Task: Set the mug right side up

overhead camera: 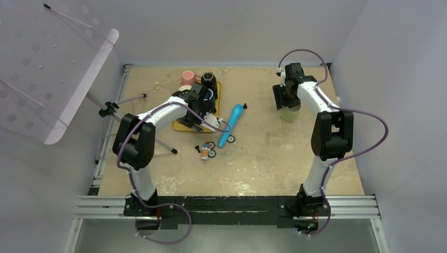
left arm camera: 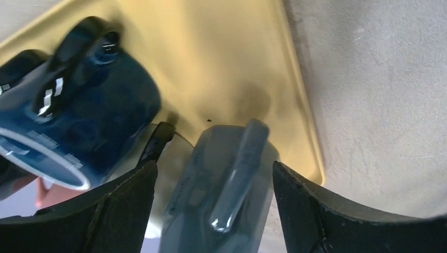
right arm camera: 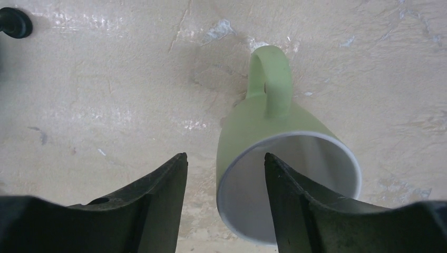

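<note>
While hanging over the yellow tray (left arm camera: pixel 221 63) on the left half of the table (overhead camera: pixel 274 158), flanks a grey-blue object (left arm camera: pixel 232 158) with the left fingers (left arm camera: pixel 105 211) set wide; cannot tell whether pressing it or clear. Off to the right, straddles one wall of the upright green mug (right arm camera: pixel 263 121), mouth up on the table, with the right fingers (right arm camera: pixel 132 211) parted and not clamped. Farther back on the tray, a dark blue mug (left arm camera: pixel 89 110).

The blue mug (left arm camera: pixel 95 121) is blurred; the green mug (right arm camera: pixel 263 126) is partly hidden.
</note>
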You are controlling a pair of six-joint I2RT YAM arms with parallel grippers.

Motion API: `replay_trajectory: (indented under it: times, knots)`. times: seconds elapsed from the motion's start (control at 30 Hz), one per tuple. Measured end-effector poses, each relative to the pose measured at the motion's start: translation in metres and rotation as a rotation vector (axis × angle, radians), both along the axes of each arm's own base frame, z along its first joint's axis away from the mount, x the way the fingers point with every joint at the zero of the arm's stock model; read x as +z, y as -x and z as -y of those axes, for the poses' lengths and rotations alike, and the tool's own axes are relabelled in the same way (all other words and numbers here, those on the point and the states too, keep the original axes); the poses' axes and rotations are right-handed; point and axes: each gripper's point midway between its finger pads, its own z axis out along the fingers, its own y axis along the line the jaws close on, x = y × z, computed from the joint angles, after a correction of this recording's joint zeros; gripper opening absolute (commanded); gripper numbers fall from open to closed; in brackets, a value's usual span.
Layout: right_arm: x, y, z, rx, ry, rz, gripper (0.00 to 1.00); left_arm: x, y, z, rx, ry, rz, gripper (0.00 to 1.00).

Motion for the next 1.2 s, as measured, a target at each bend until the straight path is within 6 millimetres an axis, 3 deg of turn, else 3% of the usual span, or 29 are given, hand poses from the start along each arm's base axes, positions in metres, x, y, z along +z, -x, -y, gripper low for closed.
replay_trajectory:
  times: [0.07, 0.2, 0.33, 0.4, 0.67, 0.73, 0.8, 0.93, 1.0, 1.13, 1.2]
  knots:
    - [0.005, -0.001, -0.001, 0.006, -0.007, 0.011, 0.63, -0.012, -0.002, -0.005, -0.014, -0.05, -0.015, 0.79]
    - [0.022, 0.0, -0.002, 0.009, -0.015, 0.048, 0.64, -0.019, -0.002, -0.014, -0.035, -0.12, -0.024, 0.63]
    - [0.055, 0.0, -0.006, 0.022, -0.046, 0.13, 0.64, -0.019, -0.012, -0.018, -0.04, -0.156, 0.012, 0.31]
    - [0.069, 0.001, -0.007, 0.026, -0.053, 0.168, 0.64, -0.021, -0.013, -0.018, -0.042, -0.165, 0.011, 0.0]
    - [0.092, 0.009, -0.019, 0.052, -0.077, 0.237, 0.66, -0.014, -0.008, -0.01, 0.013, -0.09, -0.012, 0.0]
    - [0.099, 0.014, -0.025, 0.062, -0.102, 0.27, 0.74, -0.003, -0.002, -0.004, 0.073, -0.022, -0.047, 0.0]
    - [0.113, 0.022, -0.034, 0.077, -0.155, 0.329, 0.9, 0.022, -0.001, 0.008, 0.158, 0.094, -0.071, 0.0]
    - [0.159, 0.045, -0.069, 0.147, -0.314, 0.534, 0.96, 0.106, -0.004, 0.039, 0.308, 0.411, -0.041, 0.0]
    - [0.184, 0.063, -0.104, 0.25, -0.41, 0.633, 0.97, 0.155, 0.002, 0.051, 0.38, 0.592, -0.027, 0.0]
    - [0.224, 0.112, -0.191, 0.548, -0.71, 0.763, 0.98, 0.232, 0.025, 0.068, 0.505, 0.931, -0.106, 0.0]
    - [0.23, 0.128, -0.211, 0.616, -0.852, 0.776, 0.98, 0.257, 0.034, 0.072, 0.555, 1.058, -0.167, 0.0]
